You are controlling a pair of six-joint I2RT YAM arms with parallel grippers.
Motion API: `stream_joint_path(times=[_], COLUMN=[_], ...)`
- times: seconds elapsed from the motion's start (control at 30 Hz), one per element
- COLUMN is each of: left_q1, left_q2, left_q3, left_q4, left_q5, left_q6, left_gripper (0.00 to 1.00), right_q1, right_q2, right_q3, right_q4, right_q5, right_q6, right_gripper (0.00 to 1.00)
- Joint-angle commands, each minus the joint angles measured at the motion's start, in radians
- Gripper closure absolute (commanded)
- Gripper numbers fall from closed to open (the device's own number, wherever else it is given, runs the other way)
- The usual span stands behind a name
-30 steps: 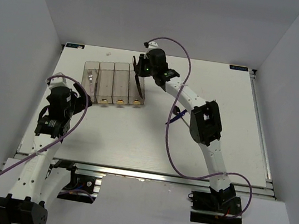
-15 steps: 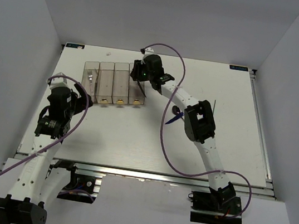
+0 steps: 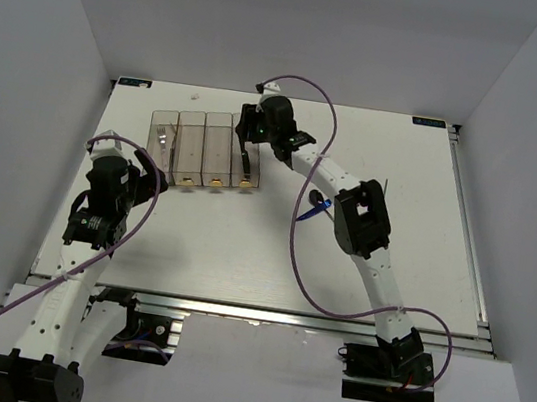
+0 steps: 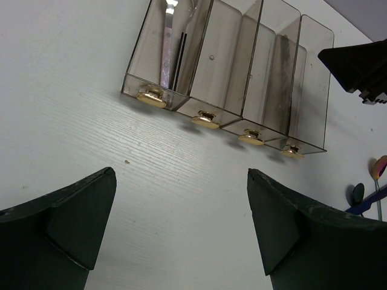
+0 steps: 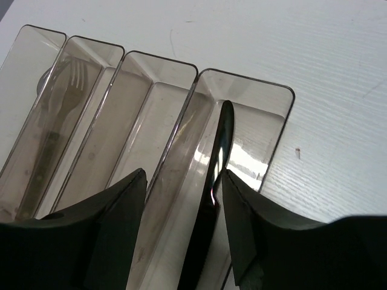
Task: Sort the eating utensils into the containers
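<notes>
The right gripper [image 5: 184,176] stands with jaws apart around the black knife [image 5: 211,187] lying in the end bin [image 5: 261,121], a fork [image 4: 167,48] occupies the opposite end bin [image 4: 136,60], the blue knife [image 3: 315,209] waits on the table [image 3: 241,248], and the left gripper [image 4: 181,175] gapes empty.

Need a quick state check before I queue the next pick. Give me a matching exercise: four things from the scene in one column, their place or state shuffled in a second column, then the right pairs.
Column one
1. silver fork
2. black knife
3. blue knife
4. left gripper

Column two
A. lying on the table beside the right arm
B. open, holding nothing
C. in the left end bin
D. in the right end bin, between the jaws of the open right gripper

Pairs: 1-C, 2-D, 3-A, 4-B
</notes>
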Motion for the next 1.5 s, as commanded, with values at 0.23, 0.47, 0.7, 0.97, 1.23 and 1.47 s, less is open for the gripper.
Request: stream_joint_path(times=[0.23, 0.47, 0.7, 0.97, 1.23, 1.47], left_q1=[-0.005, -0.007, -0.007, -0.010, -0.008, -0.013], left_q2=[-0.015, -0.026, -0.013, -0.004, -0.001, 0.000], left_q3=[0.004, 0.002, -0.002, -0.004, -0.002, -0.004], left_q4=[0.013, 0.018, 0.013, 0.013, 0.013, 0.016], left_q5=[-0.007, 0.002, 0.008, 0.019, 0.023, 0.037], left_q6=[0.012, 0.013, 0.013, 0.015, 0.016, 0.018], left_gripper=[0.02, 0.02, 0.02, 0.02, 0.02, 0.02], right_q1=[-0.004, -0.069, -0.146, -0.178, -0.178, -0.182], right_q2=[-0.601, -0.697, -0.669, -0.568, -0.520, -0.450], right_q3=[-0.589, -0.657, -0.728, -0.680, -0.722, -0.697], right_q4=[-0.083, -0.615, -0.606, -0.606, -0.570, -0.551], right_q5=[0.372, 0.695, 0.594, 0.525, 0.520, 0.520], right_q6=[0.107, 0.450, 0.525, 0.607, 0.682, 0.687], right_gripper=[0.27, 0.11, 0.26, 0.43, 0.52, 0.53])
